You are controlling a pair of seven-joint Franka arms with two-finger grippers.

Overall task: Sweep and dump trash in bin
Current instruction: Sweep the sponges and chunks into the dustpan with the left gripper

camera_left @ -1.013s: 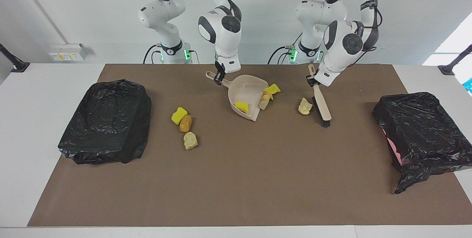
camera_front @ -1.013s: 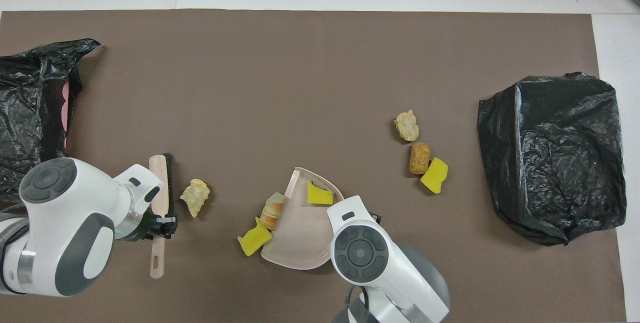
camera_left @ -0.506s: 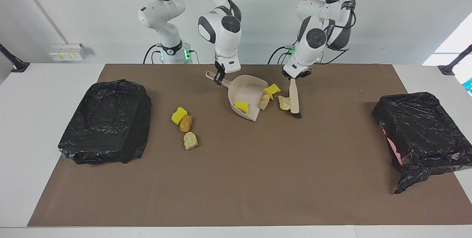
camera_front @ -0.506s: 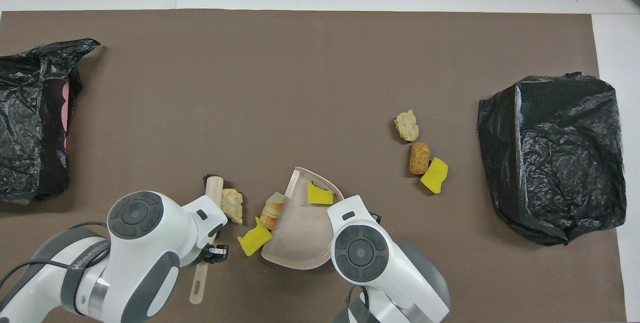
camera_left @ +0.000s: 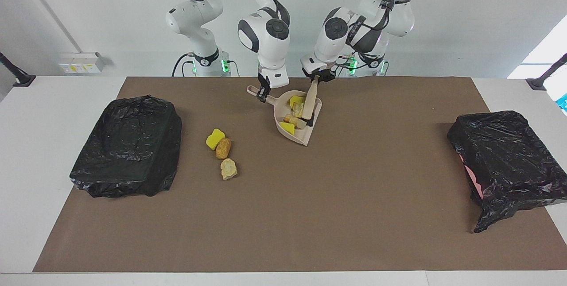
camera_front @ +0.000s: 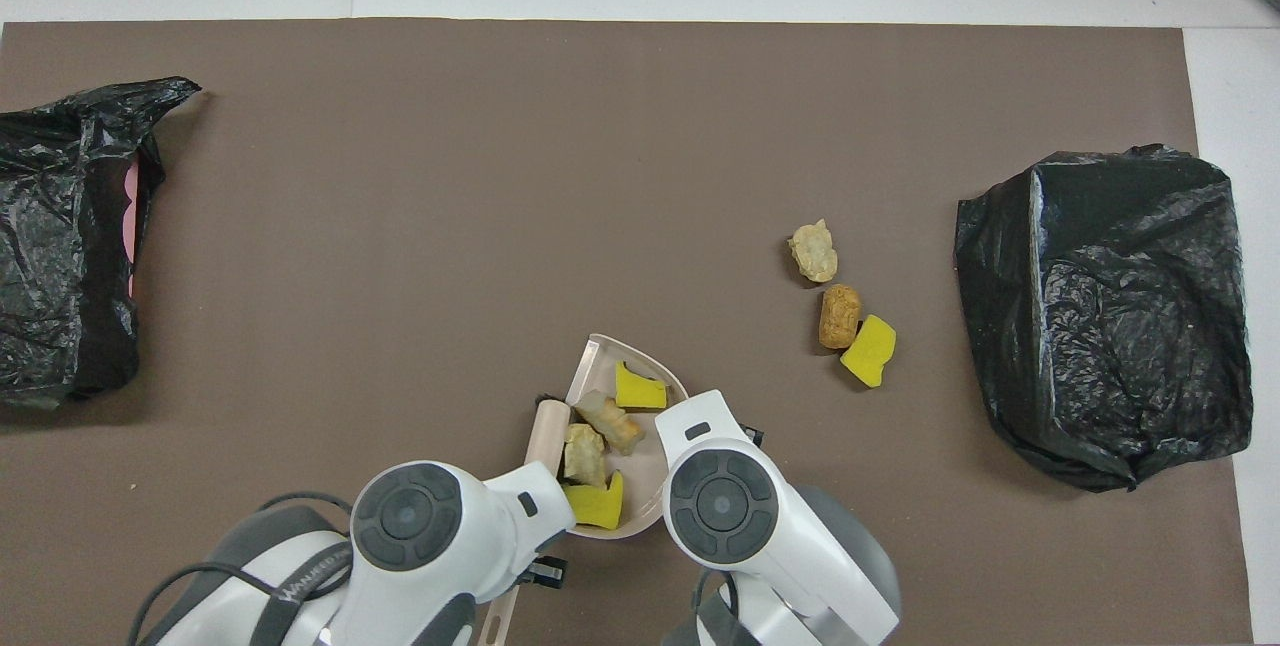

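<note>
A beige dustpan (camera_left: 300,133) (camera_front: 597,367) lies on the brown mat close to the robots. My right gripper (camera_left: 264,93) is shut on its handle. My left gripper (camera_left: 317,79) is shut on the handle of a beige brush (camera_left: 310,105) (camera_front: 548,426), whose bristles rest at the pan's mouth. Several pieces of trash sit in the pan, among them a yellow sponge (camera_left: 296,99) (camera_front: 638,390) and a bread lump (camera_left: 292,120) (camera_front: 609,418). Three more lie on the mat toward the right arm's end: a yellow sponge (camera_left: 215,138) (camera_front: 868,350), a brown lump (camera_left: 223,148) (camera_front: 840,316) and a beige lump (camera_left: 228,169) (camera_front: 813,251).
A bin wrapped in a black bag (camera_left: 128,144) (camera_front: 1100,316) stands at the right arm's end of the table. Another black-bagged bin (camera_left: 509,162) (camera_front: 60,246) stands at the left arm's end, with pink showing at its edge.
My left arm swept the brush sideways toward the dustpan, pushing a beige lump, a bread piece and a yellow sponge into it. The right gripper and dustpan stayed put.
</note>
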